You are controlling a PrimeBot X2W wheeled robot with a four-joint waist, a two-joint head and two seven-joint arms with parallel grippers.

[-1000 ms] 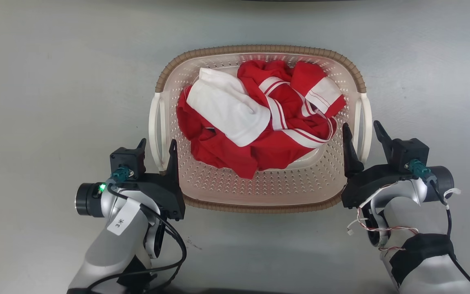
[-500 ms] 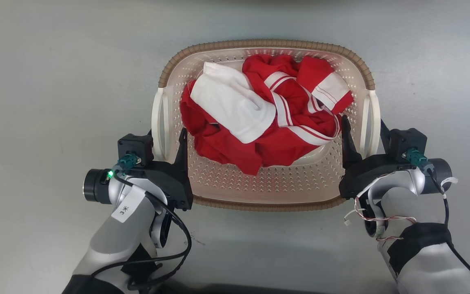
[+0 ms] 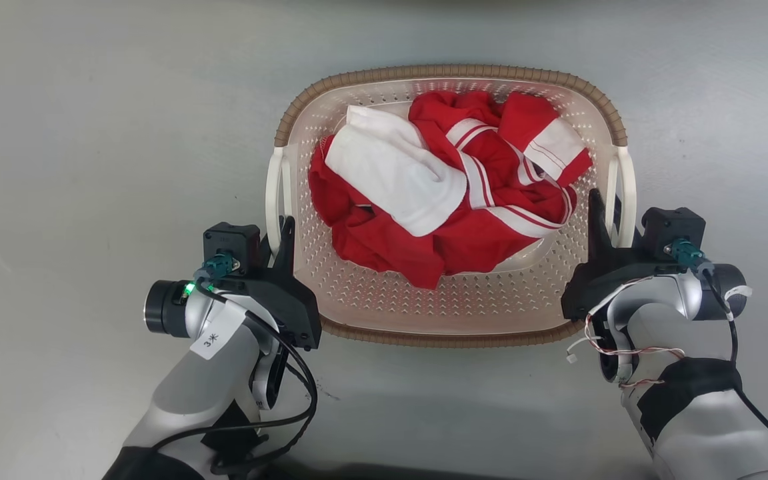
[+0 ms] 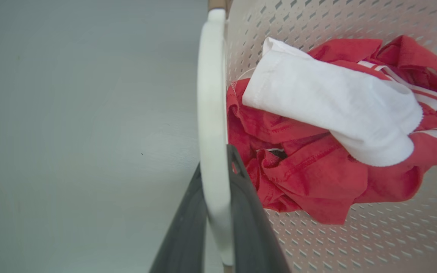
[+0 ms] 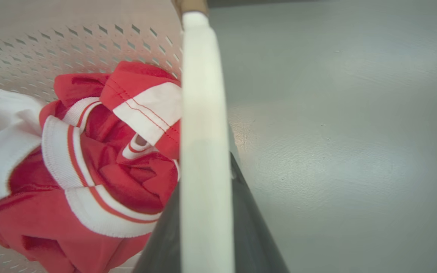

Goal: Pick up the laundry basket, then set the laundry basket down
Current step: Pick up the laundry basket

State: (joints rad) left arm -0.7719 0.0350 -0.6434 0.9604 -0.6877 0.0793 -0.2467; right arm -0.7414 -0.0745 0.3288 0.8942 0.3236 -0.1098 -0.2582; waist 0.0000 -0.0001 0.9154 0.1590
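The floor (image 3: 91, 133) is smooth pale grey, faintly scuffed. The laundry basket (image 3: 451, 313) stands over it. Whether its base touches cannot be told.

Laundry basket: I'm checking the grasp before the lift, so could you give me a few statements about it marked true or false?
1. The left gripper straddles the laundry basket's left handle. True.
2. The basket is empty. False: red and white clothes lie in it.
3. The right gripper straddles the right handle. True.
4. The end rims are blue. False: they are brown.
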